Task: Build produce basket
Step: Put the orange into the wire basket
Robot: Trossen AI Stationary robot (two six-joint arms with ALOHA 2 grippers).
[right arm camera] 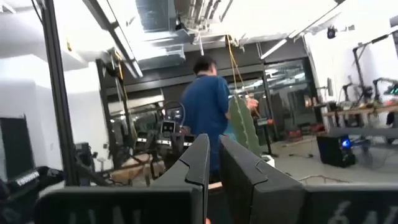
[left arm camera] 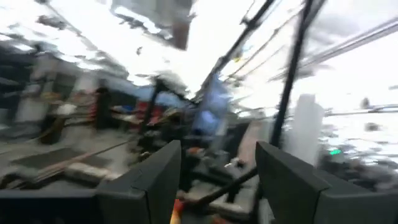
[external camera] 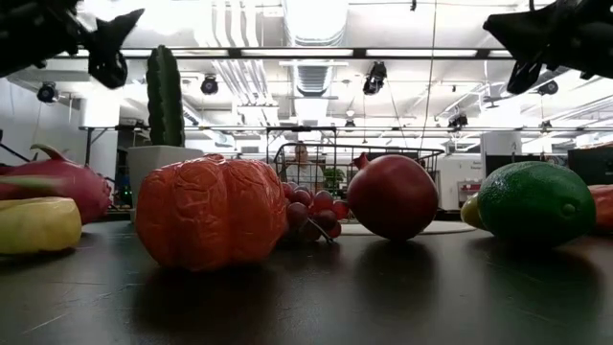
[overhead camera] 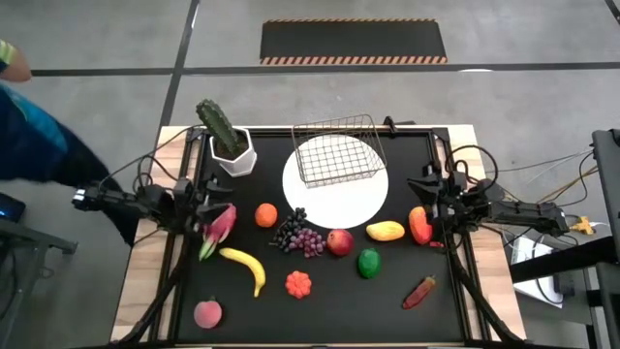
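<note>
The wire basket (overhead camera: 335, 147) sits tilted on a round white plate (overhead camera: 360, 206) at the mat's far middle; it also shows far off in the low view (external camera: 316, 165). The produce lies loose on the black mat: a pink dragon fruit (overhead camera: 218, 231), orange (overhead camera: 265, 215), purple grapes (overhead camera: 298, 235), red apple (overhead camera: 339, 241), yellow mango (overhead camera: 386, 231), red-orange pepper (overhead camera: 419, 225), green fruit (overhead camera: 368, 262), banana (overhead camera: 244, 264), red pumpkin (overhead camera: 298, 284), peach (overhead camera: 207, 313) and chili (overhead camera: 419, 291). My left gripper (overhead camera: 211, 202) is open and empty above the mat's left edge. My right gripper (overhead camera: 426, 190) is shut and empty above the right edge.
A cactus in a white pot (overhead camera: 229, 147) stands at the mat's far left. A person in blue stands off the table's left side (overhead camera: 29, 136) and shows in the right wrist view (right arm camera: 208, 106). Cables run along both arms.
</note>
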